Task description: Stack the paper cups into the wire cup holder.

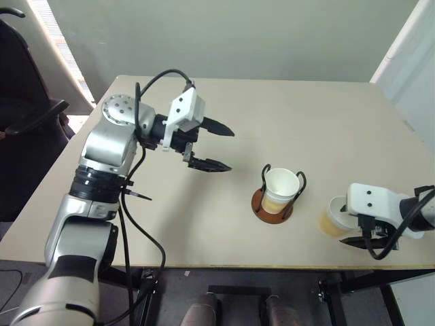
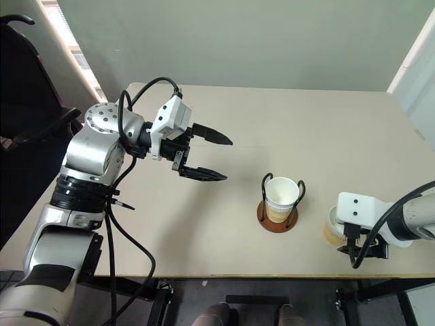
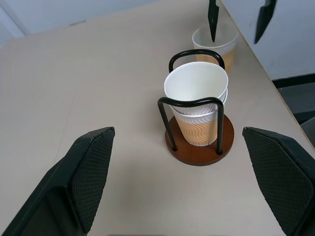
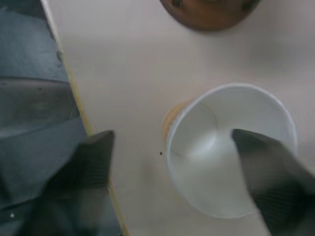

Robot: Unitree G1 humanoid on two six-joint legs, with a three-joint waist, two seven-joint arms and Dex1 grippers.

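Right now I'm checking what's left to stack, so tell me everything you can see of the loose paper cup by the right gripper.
The loose paper cup stands upright on the table near its front edge, apart from the wire cup holder. It is tapered paper, white inside and at the rim, tan-yellow lower down, and empty. The right gripper straddles its rim, one finger over the mouth, the other outside. Whether they touch it is unclear.

The table (image 1: 285, 122) is bare across the upper part and the middle. Low and right of the middle, the holder (image 1: 273, 204) with its cups (image 1: 281, 189) blocks the way. One cup (image 1: 333, 217) stands near the right edge.
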